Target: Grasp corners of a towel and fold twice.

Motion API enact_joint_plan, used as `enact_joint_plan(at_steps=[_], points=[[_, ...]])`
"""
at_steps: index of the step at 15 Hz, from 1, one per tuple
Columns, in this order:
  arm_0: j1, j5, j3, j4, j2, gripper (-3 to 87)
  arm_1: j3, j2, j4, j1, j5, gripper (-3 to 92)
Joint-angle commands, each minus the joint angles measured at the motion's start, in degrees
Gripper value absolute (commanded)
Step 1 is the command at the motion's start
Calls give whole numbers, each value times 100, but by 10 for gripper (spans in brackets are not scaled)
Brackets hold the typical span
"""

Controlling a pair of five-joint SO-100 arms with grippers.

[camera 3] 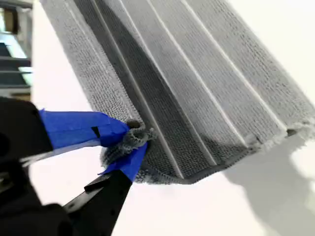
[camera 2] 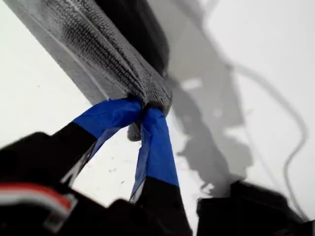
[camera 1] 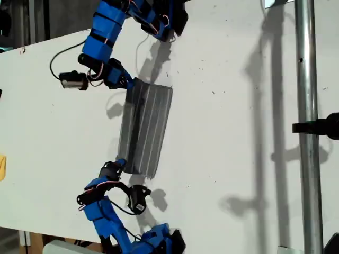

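The grey pinstriped towel [camera 1: 145, 127] is held above the white table [camera 1: 238, 132] as a long doubled band, with layered edges showing at its near end [camera 3: 290, 130]. My first gripper [camera 1: 127, 83] is the upper one in the exterior view. It is shut on a bunched corner [camera 2: 153, 94] between its blue fingertips [camera 2: 142, 109], and the towel [camera 2: 98, 49] stretches away from it. My second gripper [camera 1: 119, 165], lower in the exterior view, is shut [camera 3: 135, 140] on another corner [camera 3: 129, 133] of the towel [camera 3: 206, 83]. Both held corners are on the band's side toward the exterior view's left.
A metal pole [camera 1: 307, 127] with a black clamp [camera 1: 323, 127] stands at the exterior view's right. A yellow object [camera 1: 2, 166] sits at the exterior view's left edge. Black cables [camera 1: 53, 63] trail beside the first arm. The table's edge [camera 1: 47, 42] runs along the upper left of the exterior view.
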Motion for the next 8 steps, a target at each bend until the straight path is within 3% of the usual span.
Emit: enact_joint_plan(at_steps=[1,3,6,8], points=[[-211,149,-861,387,220,-29,-773,721,202,290,-633,-2],[44,-70,-35,308,413,-29,-211,738,-141,-457,-53,-2],[396,-589,1740,-624,475,-28,844,369,-976,-1503,1072,-2],[448,-791,2276,-1046,290,-11,1292,0,-1459,-1679,1327,-2]])
